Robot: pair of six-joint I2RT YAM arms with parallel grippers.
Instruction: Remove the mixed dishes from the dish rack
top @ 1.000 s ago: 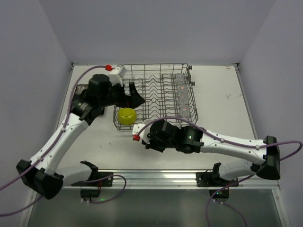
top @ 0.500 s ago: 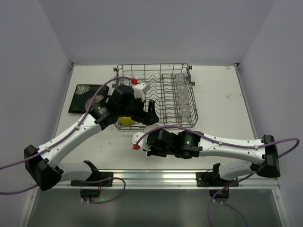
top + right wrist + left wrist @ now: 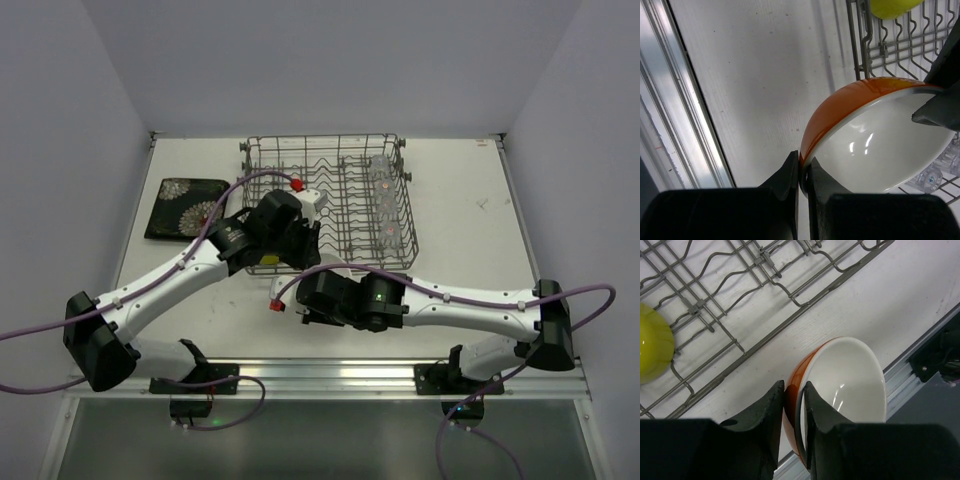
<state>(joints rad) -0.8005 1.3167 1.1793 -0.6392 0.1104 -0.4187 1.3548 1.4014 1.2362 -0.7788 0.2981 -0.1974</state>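
- The dish rack [image 3: 320,150] is sitting on the table [image 3: 460,200] in the upper centre of the top view, and we are seeing clear glasses [image 3: 388,232] standing in a row along its right side.
- The yellow-green bowl [image 3: 652,347] is lying inside the rack, at the left edge of the left wrist view.
- The orange bowl [image 3: 845,375] is tilting on edge just outside the rack's near side, at the lower centre of that view. We cannot tell whether it is touching the table.
- The left fingers [image 3: 777,405] are pinching its rim, one on the orange outside and one on the white inside.
- The right fingers [image 3: 791,175] are pinching another part of the rim, at the lower centre of the right wrist view.
- From the top we are finding the bowl hidden between the two wrists at mid-frame.
- The flowered black plate [image 3: 185,207] is lying flat on the table at the left, apart from the rack.
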